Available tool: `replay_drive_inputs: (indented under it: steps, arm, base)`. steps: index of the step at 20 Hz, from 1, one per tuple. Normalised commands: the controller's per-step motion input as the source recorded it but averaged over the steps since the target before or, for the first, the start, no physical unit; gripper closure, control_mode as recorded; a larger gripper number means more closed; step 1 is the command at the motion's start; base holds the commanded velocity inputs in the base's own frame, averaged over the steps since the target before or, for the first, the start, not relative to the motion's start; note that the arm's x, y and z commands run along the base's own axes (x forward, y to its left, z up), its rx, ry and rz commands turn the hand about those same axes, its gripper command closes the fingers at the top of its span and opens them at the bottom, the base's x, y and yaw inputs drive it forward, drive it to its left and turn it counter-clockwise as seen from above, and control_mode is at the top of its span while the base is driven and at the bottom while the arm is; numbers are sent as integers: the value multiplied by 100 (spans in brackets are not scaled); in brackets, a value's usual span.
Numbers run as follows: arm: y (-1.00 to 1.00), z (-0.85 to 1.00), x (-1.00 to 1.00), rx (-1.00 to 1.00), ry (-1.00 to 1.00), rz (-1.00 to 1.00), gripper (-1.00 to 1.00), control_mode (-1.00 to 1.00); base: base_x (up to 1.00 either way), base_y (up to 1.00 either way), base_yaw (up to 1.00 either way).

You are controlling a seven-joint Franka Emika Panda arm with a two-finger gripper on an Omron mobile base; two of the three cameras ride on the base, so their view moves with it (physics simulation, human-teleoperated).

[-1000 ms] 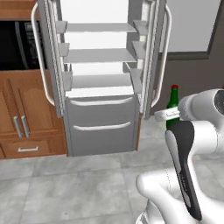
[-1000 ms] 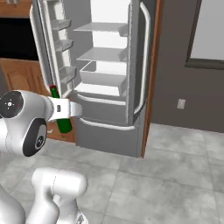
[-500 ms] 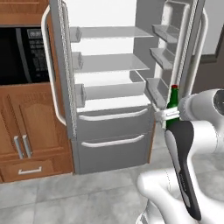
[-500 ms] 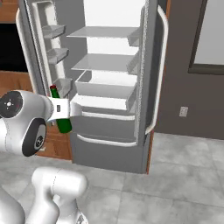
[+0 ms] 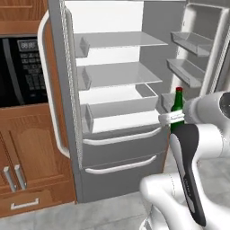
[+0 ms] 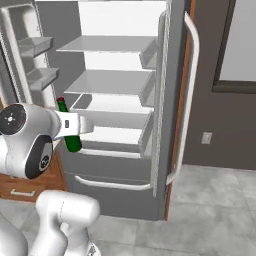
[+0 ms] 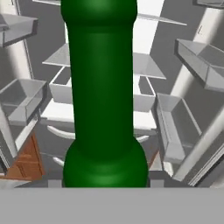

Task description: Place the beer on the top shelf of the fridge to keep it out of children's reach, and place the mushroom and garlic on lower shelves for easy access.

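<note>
Gripper [image 5: 167, 118] was clamped round the beer [image 5: 177, 111], a slim glossy green glass bottle w/ red cap, upright, just in front of the open fridge [image 5: 108, 148]; flat translucent top shelf [image 5: 121, 39] bare.

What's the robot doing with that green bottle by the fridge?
The white robot arm's gripper is shut on a slim dark green glass bottle with a red cap, holding it upright in front of the tall grey fridge, whose doors are open. The topmost translucent shelf is above the bottle.
</note>
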Motion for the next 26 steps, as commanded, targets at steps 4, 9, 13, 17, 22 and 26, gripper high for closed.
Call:
replay_drive_inputs:
  steps: [4, 9, 13, 17, 22, 26]
  arm:
    - [0, 0, 0, 0, 0, 0, 100, 100]
    - [0, 0, 0, 0, 0, 0, 100, 100]
    - [0, 0, 0, 0, 0, 0, 100, 100]
    - [0, 0, 0, 0, 0, 0, 100, 100]
    - [0, 0, 0, 0, 0, 0, 100, 100]
    - [0, 0, 0, 0, 0, 0, 100, 100]
  base:
    - [77, 6, -9]
    - [71, 6, -6]
    - [64, 0, -3]
    - [57, 0, 0]
    - [42, 0, 1]
    - [35, 0, 6]
